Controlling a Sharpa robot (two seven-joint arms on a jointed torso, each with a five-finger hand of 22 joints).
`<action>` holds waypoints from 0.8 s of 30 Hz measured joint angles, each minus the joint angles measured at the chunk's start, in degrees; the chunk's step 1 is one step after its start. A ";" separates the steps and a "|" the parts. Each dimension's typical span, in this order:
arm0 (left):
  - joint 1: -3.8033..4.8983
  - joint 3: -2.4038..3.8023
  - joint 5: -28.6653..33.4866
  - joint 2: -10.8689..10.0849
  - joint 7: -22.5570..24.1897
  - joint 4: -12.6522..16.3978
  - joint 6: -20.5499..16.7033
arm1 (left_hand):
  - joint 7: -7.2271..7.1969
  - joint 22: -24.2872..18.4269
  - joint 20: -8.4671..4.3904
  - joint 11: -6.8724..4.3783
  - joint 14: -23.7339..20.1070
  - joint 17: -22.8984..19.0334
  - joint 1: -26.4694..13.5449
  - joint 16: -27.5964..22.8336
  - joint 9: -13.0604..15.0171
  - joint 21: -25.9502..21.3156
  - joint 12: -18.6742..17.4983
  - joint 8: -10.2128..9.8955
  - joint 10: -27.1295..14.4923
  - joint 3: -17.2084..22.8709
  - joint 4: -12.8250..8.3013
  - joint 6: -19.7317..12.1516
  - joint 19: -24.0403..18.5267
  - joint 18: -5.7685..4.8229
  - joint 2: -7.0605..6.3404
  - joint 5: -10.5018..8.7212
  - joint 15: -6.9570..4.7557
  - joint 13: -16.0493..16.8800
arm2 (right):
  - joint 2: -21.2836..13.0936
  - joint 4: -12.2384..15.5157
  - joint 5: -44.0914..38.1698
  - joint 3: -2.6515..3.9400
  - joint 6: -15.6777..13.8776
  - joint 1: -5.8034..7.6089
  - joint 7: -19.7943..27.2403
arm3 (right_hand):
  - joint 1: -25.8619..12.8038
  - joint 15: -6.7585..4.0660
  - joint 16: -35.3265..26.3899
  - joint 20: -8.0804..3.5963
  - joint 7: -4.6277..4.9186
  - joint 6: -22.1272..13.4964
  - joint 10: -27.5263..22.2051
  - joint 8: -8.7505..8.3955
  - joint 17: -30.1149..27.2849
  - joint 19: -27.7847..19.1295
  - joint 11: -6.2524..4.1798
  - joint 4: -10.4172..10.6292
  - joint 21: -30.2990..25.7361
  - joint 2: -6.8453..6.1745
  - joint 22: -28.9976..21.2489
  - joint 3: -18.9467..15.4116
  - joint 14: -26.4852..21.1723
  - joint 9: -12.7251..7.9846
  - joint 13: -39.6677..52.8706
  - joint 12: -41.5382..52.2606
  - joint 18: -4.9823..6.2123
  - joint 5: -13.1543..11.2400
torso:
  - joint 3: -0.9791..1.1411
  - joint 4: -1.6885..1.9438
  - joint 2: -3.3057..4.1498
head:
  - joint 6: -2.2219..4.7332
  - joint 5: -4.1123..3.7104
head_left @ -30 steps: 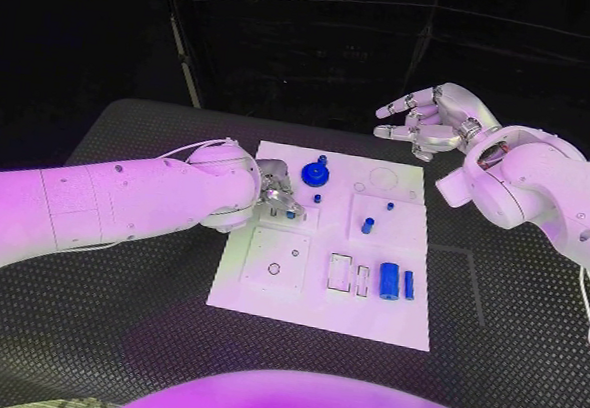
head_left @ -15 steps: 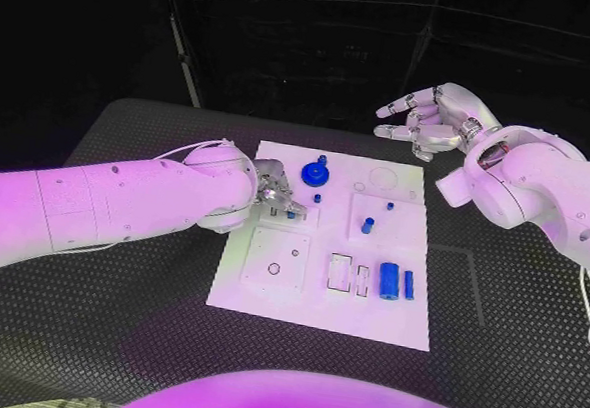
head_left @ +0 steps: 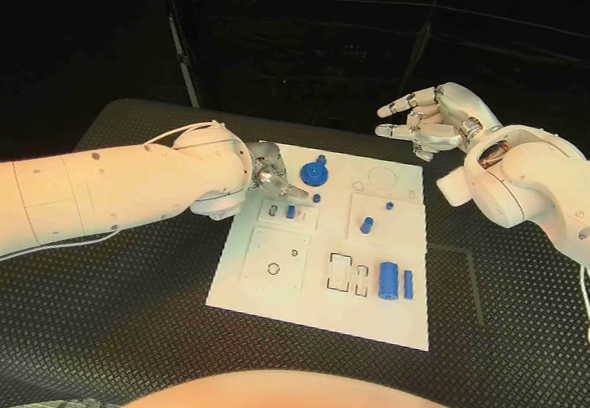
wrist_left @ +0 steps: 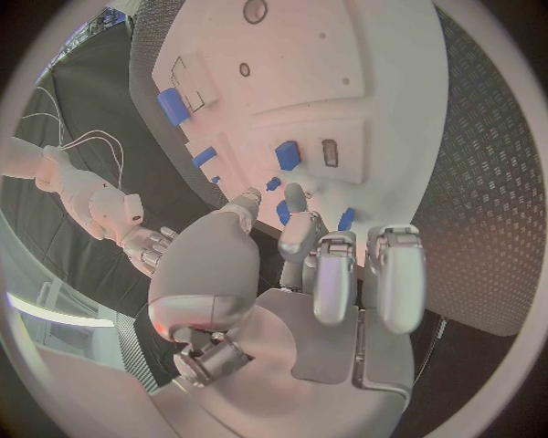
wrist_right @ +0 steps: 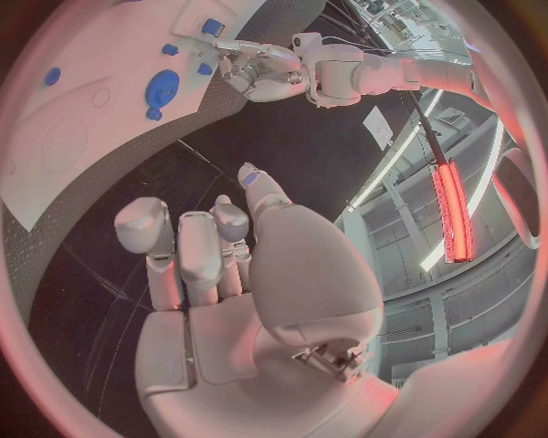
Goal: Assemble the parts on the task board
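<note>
Black textured counter (head_left: 106, 322), dark room behind it. White task board (head_left: 318, 313) lies at centre. Blue parts on it: round disc (head_left: 314, 175) at 12 o'clock, cylinder (head_left: 388, 278) toward 3 o'clock. Left hand (head_left: 271, 186) sits over the board's 10 o'clock corner, fingers (wrist_left: 300, 224) narrow, holding anything or not: cannot tell. Right hand (head_left: 434, 115) raised beyond the far edge, fingers wide, holding nothing.

The white task board (head_left: 315, 302) lies flat on the black surface (head_left: 109, 302), long side running away from the robot. On it: a round blue disc part (head_left: 314, 175) near its far edge, a small blue peg (head_left: 367, 226) mid-board, and two blue cylinders (head_left: 396, 280) lying side by side on the right, beside rectangular cutouts.
</note>
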 measured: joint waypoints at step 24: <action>5.67 1.53 -0.11 5.29 -0.37 -14.91 10.15 | 3.12 0.00 1.25 2.76 0.00 0.00 7.07 0.00 -6.63 -2.45 -3.55 -8.21 -4.21 -7.88 2.62 -4.27 0.19 0.02 3.17 -0.20 1.66 -4.96 | 0.26 -0.84 0.00 0.00 0.00 -0.01 0.20 | -0.24 0.00 0.00 0.00 0.00 0.00 0.01 0.00 -0.06 0.00 0.00 0.00 0.00 -0.24 -0.08 0.00 0.00 -0.04 -0.07 0.00 -0.01 0.00 | 0.02 -0.07 0.02 | 0.02 0.10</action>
